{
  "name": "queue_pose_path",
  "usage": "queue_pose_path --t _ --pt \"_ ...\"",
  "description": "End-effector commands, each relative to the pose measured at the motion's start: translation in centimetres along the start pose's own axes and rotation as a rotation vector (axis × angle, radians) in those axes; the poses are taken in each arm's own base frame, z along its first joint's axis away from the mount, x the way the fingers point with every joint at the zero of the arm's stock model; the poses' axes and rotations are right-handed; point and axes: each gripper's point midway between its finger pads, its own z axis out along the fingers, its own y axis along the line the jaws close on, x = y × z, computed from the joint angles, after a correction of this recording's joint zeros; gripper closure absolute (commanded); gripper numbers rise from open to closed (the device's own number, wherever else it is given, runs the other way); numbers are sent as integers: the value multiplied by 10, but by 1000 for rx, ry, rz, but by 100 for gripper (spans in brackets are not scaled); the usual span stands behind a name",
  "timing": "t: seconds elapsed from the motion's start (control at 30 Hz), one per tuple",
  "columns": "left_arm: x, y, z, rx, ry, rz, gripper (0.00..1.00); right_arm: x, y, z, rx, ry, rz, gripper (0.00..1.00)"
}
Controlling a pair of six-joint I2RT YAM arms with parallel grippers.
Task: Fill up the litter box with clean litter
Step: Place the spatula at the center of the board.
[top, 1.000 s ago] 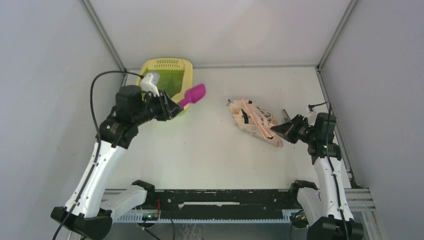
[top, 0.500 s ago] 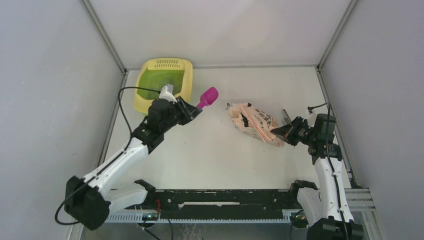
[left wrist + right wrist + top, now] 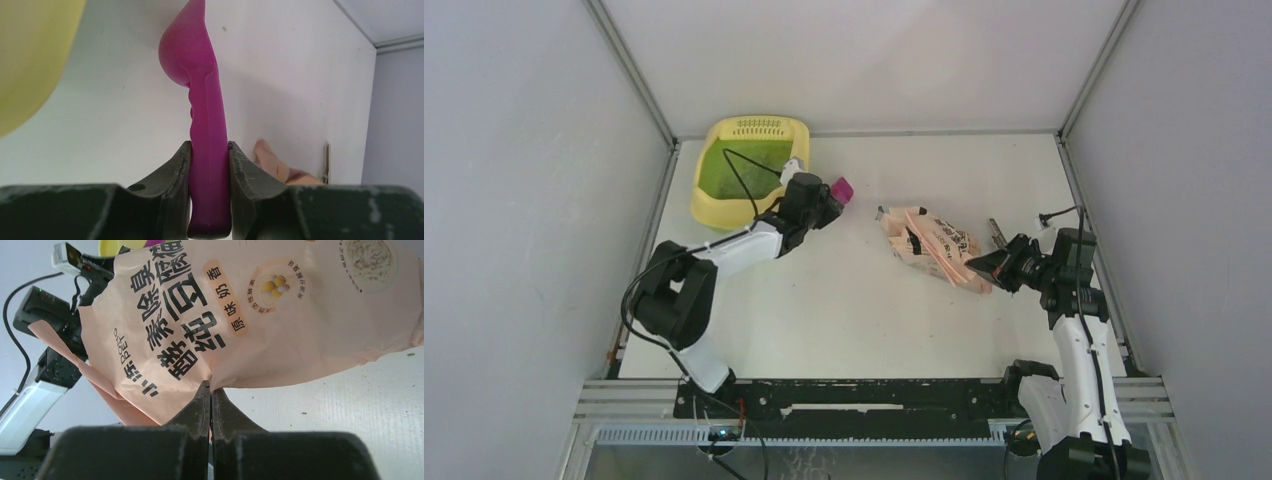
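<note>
Left end effector [image 3: 209,150] carried scoop [image 3: 187,50] from litter box [image 3: 708,206] toward bag [image 3: 936,246].

The left hand [image 3: 822,203], holding the pink scoop [image 3: 842,188], now sits clear of the tray [image 3: 704,210], nearer the bag [image 3: 934,245]; the scoop perhaps tilts steeper.

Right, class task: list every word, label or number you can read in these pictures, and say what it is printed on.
"DOTPET": peach bag, small black letters.
"原味奶香": orange strip on the same bag.
Large black Chinese characters on the bag: partly creased, not surely readable.
Tiny print round its pictures: too small.
No text on the magenta scoop or the litter box.
</note>
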Motion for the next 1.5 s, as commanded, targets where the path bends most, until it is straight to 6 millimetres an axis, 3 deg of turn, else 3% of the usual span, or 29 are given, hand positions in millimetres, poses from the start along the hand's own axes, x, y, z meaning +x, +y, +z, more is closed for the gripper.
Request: queue_pose_path --t 0.0,0.13,0.27,0.47,0.6,0.77,0.97,1.07,1.27,1.47 --pt "-43 -44 12 72 -109 -3 77 -14 29 -10 -87 -46 -109 99" --pt "-38 -27 28 33 -49 -16 69 -14 30 -9 -92 -45 -111 99" --pt "-28 -14 31 -13 1 -14 61 -14 29 -9 -89 -45 -110 99" --pt "14 6 39 -68 176 -7 52 -15 29 -10 -86 -55 -114 99" --pt "32 15 27 -69 221 -3 35 -14 26 -11 -73 -62 -117 99" --pt "32 18 -7 -31 208 -15 29 -14 24 -12 -60 -72 -123 95" --pt "22 1 -59 72 174 5 29 -13 28 -18 -51 -88 -121 53" --pt "16 -9 -87 127 160 23 29 -10 35 -27 -47 -98 -123 43" --pt "7 -14 -140 203 131 59 28 3 40 -47 10 -130 -156 31" --pt "9 -5 -186 252 117 90 28 -8 38 -81 135 -318 -365 28"
